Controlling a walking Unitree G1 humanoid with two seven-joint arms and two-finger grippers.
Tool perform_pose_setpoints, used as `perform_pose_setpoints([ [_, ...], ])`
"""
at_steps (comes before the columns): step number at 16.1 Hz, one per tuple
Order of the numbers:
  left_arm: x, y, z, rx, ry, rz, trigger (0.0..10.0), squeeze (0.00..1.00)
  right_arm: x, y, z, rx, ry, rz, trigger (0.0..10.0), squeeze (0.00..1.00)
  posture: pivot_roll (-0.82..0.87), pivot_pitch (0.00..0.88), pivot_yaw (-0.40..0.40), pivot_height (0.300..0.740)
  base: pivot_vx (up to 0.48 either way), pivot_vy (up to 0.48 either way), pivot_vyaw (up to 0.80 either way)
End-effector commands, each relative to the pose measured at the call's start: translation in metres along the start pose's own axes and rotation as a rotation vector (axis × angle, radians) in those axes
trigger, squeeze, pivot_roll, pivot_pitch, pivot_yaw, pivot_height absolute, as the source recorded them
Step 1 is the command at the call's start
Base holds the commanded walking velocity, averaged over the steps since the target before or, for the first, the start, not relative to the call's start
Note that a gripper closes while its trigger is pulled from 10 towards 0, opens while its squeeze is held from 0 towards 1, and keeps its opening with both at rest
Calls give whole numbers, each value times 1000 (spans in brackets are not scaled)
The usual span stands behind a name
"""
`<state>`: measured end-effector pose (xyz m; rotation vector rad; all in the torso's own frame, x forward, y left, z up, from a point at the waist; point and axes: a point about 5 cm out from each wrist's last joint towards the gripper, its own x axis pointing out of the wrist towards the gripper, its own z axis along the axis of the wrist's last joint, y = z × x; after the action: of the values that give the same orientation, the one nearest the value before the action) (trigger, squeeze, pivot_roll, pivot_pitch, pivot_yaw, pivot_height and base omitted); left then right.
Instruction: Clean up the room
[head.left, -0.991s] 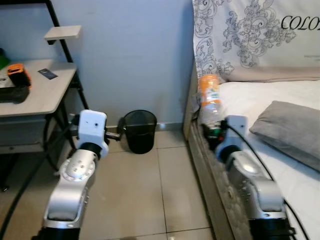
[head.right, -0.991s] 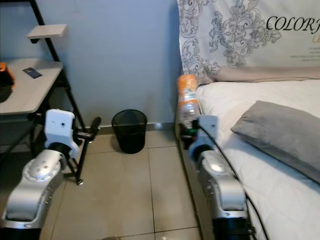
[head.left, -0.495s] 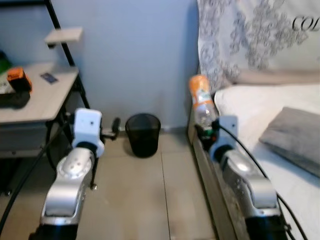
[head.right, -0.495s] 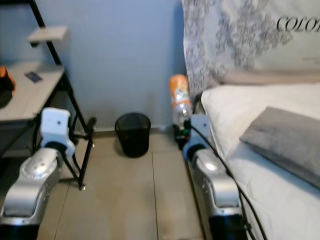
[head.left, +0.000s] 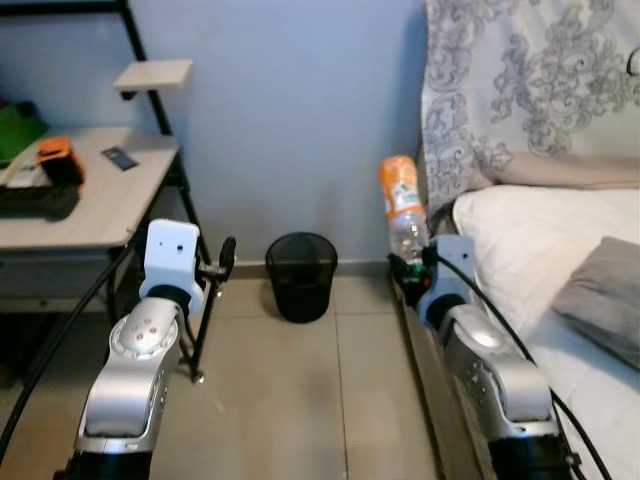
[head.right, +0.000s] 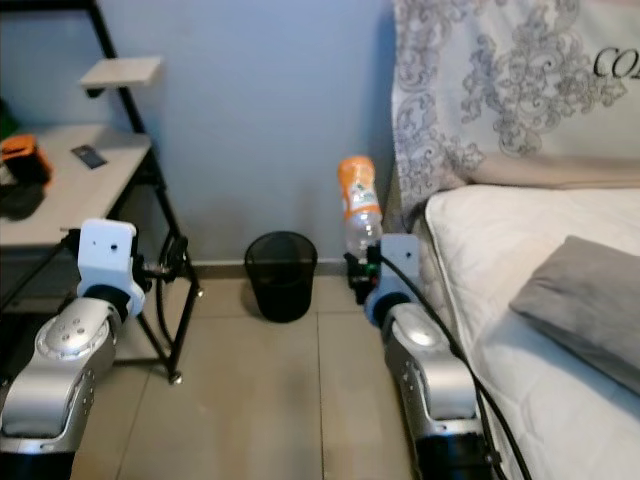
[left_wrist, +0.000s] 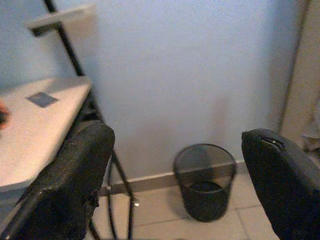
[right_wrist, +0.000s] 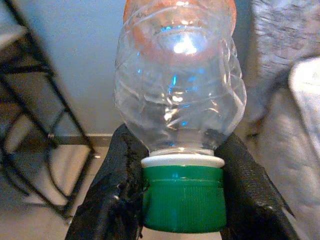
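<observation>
Since a second ago the whole scene has slid rightward in the head views, so the camera has turned left: the black mesh wastebasket (head.left: 302, 276) now sits near the middle, against the far blue wall, and more of the pale desk (head.left: 110, 195) on the left shows. Relative to the arm, the clear crumpled plastic bottle with an orange label and green cap (head.left: 402, 206) has not shifted; it stands in the right gripper (right_wrist: 183, 197), whose black fingers (right_wrist: 114, 192) are closed on the neck just at the cap, beside the near edge of the white bed (head.left: 520, 240).

It looks empty, so light, thin-walled and easily dented; the stiff neck and cap are the sound place to hold, as now. Its long axis runs nearly upright, cap down in the fingers, base up and leaning slightly left.

Out front on the left, the left gripper (left_wrist: 175, 185) is spread wide and empty, aimed toward the wastebasket.
</observation>
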<state>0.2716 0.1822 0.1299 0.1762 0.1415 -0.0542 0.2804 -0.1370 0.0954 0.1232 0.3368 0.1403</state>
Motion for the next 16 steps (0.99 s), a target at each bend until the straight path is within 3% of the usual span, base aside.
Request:
perform_pose_setpoints([
  [1,1,-3,5,11,-12,-20,10000,0,0,-2,6,-2,-27,-8,10000,0,12,0,34,740,349,0,0],
  [9,0,-3,5,17,-15,-28,10000,0,1,3,16,-15,-89,25,10000,0,15,0,36,740,347,0,0],
  [16,-1,-5,3,11,-8,-38,10000,0,-2,8,10,-25,-65,79,10000,0,13,0,39,740,349,0,0],
])
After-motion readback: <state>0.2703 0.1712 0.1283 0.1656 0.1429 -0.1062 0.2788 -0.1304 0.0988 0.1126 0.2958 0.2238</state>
